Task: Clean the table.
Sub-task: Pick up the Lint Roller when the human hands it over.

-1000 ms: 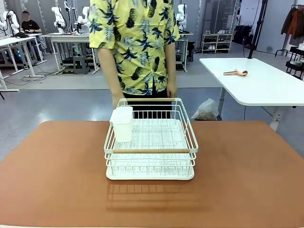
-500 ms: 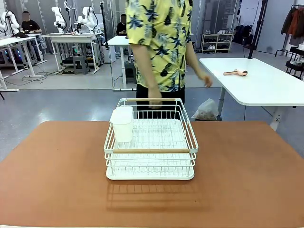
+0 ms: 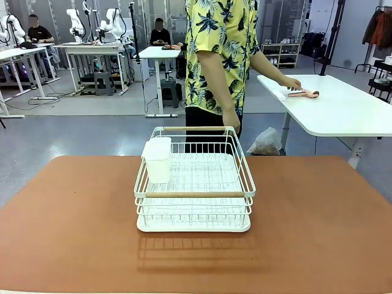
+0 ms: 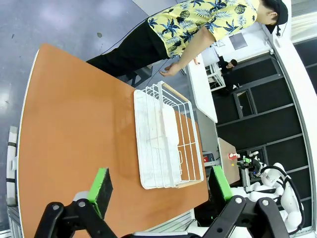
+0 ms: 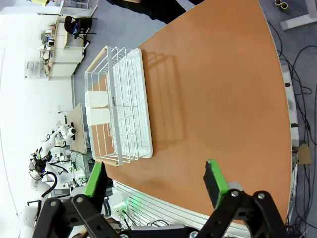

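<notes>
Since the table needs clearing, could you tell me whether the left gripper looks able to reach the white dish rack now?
Probably yes: the left gripper is open and empty, with only bare table between it and the dish rack.

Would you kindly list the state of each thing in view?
dish rack: upright, basket empty.
white holder: hung on the rack's side.
table: carrying the rack.
left gripper: open, holding nothing.
right gripper: open, holding nothing.
person's hand: on the white side table.
</notes>
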### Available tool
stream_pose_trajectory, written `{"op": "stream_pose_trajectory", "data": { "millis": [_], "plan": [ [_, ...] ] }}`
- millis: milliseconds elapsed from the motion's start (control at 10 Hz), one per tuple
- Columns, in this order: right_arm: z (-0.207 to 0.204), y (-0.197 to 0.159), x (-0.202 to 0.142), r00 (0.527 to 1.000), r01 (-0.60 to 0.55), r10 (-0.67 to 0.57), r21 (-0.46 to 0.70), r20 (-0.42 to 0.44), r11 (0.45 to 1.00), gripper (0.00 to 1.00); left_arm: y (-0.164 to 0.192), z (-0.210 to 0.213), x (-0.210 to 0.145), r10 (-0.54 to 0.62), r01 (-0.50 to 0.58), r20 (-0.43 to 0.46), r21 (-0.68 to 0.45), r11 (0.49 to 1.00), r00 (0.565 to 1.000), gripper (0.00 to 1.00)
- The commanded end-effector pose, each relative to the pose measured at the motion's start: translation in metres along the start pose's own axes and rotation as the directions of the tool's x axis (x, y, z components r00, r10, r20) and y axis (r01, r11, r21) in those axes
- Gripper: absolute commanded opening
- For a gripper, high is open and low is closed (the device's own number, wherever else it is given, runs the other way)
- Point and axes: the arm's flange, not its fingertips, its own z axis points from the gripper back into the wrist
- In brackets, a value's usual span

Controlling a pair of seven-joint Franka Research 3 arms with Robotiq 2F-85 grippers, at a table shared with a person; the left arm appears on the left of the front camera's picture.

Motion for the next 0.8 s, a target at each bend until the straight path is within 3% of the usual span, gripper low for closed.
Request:
{"op": "stream_pose_trajectory", "data": {
  "millis": [0, 700],
  "plan": [
    [0.0008, 0.0011, -0.0001, 1.000, -0.002, 0.002, 0.004, 0.002, 1.000, 1.00, 0.0007, 0.0031, -0.0005, -0.011, 0.011, 0.006, -0.008, 1.000, 1.000, 1.00],
    [0.0008, 0.0011, -0.0001, 1.000, -0.002, 0.002, 0.004, 0.002, 1.000, 1.00, 0.0007, 0.0031, -0.0005, -0.011, 0.011, 0.006, -0.008, 1.000, 1.000, 1.00]
  ]
}}
